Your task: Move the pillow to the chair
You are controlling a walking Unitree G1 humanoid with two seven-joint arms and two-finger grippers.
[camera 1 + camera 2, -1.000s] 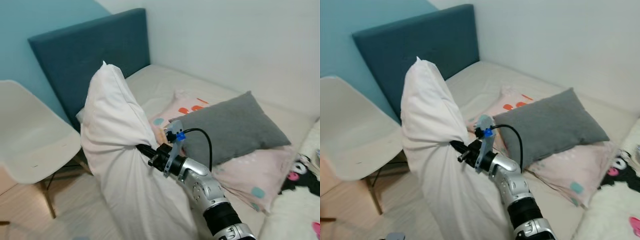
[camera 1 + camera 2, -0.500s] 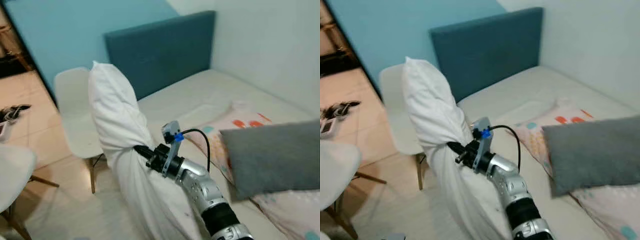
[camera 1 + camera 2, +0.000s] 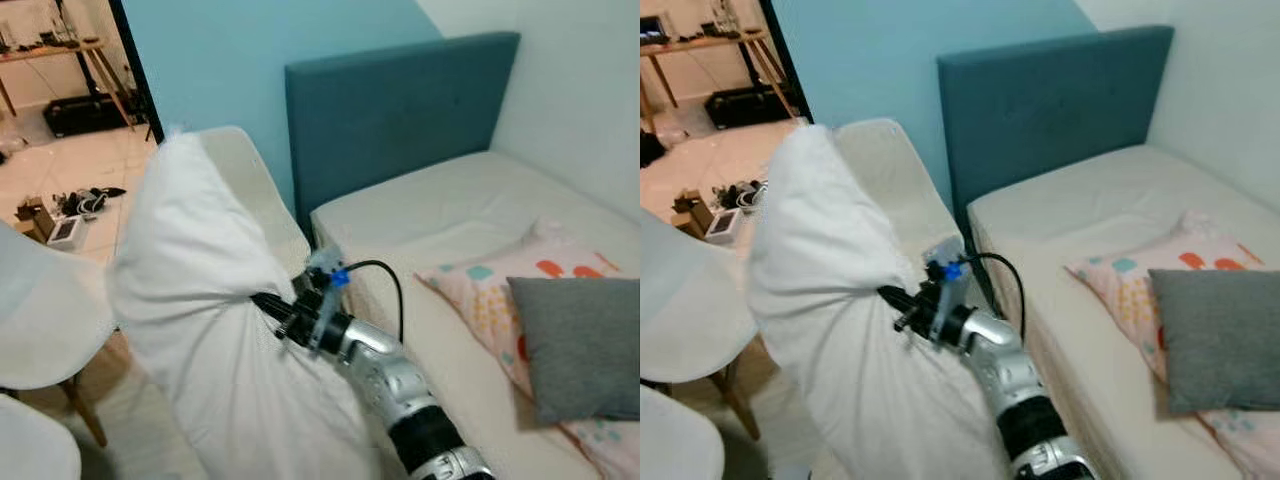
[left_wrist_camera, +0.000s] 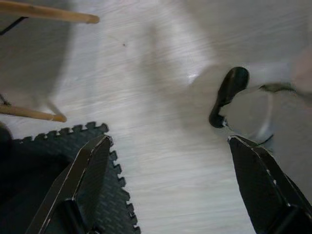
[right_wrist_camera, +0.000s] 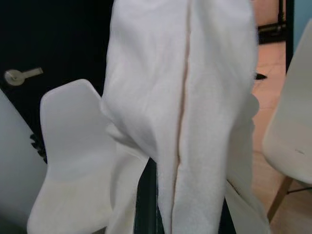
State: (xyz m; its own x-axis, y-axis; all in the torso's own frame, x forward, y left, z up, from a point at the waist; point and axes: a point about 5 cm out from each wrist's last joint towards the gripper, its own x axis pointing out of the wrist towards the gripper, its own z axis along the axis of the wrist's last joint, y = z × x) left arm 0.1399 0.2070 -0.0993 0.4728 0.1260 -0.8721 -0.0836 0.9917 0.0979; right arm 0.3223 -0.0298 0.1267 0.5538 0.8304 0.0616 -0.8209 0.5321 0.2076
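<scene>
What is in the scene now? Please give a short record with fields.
carried object: white pillow, pinched at its middle, off the bed
right gripper: shut on the pillow
left gripper: open, hanging above the wood floor
chair: white chair behind the pillow, beside the bed
on bed: grey pillow lying on a patterned pillow

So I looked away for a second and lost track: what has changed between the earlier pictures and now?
The head camera has swung toward the robot's left: the gray pillow now sits at the picture's right edge, and white chairs and a doorway have come into view. The right gripper stays clamped on the white pillow, carrying it along with the turn. The left gripper hangs open over the floor.
</scene>
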